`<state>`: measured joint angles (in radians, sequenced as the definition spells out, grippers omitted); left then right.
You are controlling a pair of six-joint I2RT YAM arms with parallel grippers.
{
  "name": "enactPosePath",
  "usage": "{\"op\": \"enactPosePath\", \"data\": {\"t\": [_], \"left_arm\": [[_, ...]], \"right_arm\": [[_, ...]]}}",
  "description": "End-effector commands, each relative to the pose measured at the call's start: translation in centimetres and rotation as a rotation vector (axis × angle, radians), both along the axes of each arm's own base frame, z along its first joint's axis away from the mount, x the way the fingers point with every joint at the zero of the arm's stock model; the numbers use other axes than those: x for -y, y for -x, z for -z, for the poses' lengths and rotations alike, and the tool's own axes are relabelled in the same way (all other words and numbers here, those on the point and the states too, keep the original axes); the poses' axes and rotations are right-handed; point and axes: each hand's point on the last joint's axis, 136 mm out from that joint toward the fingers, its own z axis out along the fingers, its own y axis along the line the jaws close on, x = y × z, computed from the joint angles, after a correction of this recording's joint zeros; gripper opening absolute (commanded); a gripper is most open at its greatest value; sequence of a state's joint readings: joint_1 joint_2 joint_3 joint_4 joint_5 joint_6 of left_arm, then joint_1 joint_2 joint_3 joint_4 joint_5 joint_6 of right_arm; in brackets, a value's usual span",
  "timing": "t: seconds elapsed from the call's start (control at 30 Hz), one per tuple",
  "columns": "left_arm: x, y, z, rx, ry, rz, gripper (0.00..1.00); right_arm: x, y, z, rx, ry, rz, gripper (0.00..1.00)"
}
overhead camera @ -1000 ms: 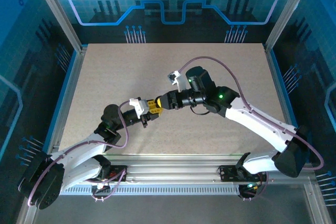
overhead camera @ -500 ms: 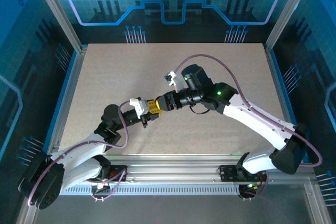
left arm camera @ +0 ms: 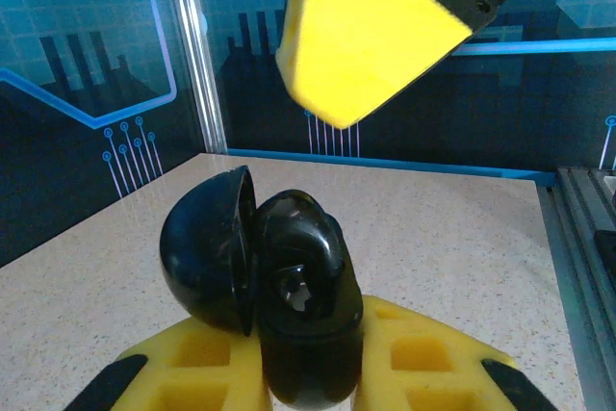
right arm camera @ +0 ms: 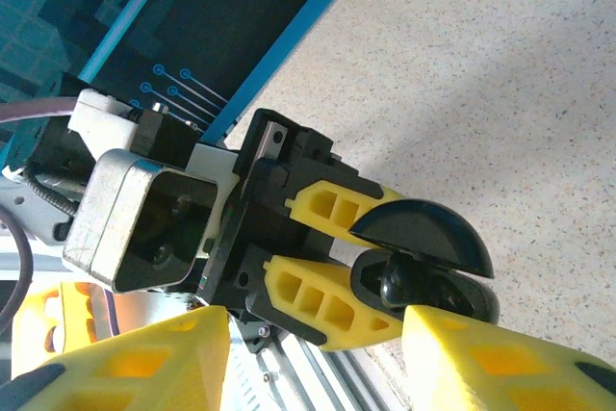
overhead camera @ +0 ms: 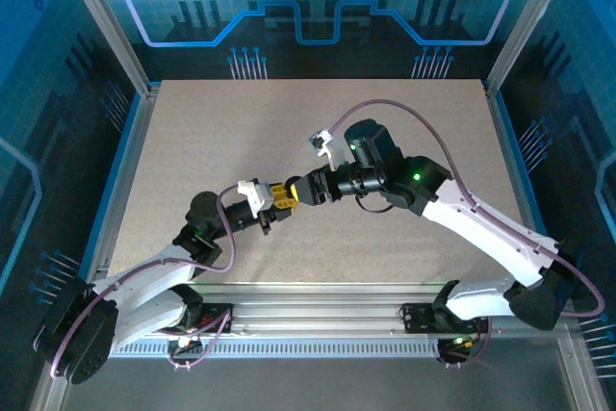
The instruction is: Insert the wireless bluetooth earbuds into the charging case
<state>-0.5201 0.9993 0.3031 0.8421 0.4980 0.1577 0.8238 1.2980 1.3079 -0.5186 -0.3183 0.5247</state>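
Left claw point(left arm camera: 308, 372) pinching black charging case point(left arm camera: 289, 276), lid open, above counter point(left arm camera: 462, 228). Right claw point(right arm camera: 318, 358) spread, empty, close by. Step: insertion, judged; earbuds indistinct. Next: likely closing lid carefully.

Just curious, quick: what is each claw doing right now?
Left gripper: closed on the open black charging case.
Right gripper: open, holding nothing visible.

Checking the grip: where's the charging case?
Lid open, the charging case is clamped in the left gripper, low centre of the left wrist view, facing the right gripper.
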Motion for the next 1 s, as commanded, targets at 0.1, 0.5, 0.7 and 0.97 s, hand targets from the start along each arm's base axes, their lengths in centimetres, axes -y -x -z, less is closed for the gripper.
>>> {"op": "enactPosePath", "data": {"t": [0.1, 0.5, 0.7, 0.97], "left_arm": [[0.1, 0.4, -1.4, 0.039, 0.023, 0.013, 0.19], [0.2, 0.3, -1.6, 0.040, 0.022, 0.012, 0.19], [0.1, 0.3, -1.6, 0.040, 0.021, 0.009, 0.19], [0.2, 0.3, -1.6, 0.039, 0.017, 0.011, 0.19]], "right_arm": [[-0.2, 0.3, 0.5, -0.029, -0.013, -0.011, 0.42], [-0.9, 0.0, 1.3, -0.048, -0.010, -0.022, 0.38], [-0.8, -0.3, 1.6, -0.051, -0.001, -0.010, 0.38], [-0.9, -0.8, 2.1, -0.061, 0.005, 0.001, 0.40]]}}
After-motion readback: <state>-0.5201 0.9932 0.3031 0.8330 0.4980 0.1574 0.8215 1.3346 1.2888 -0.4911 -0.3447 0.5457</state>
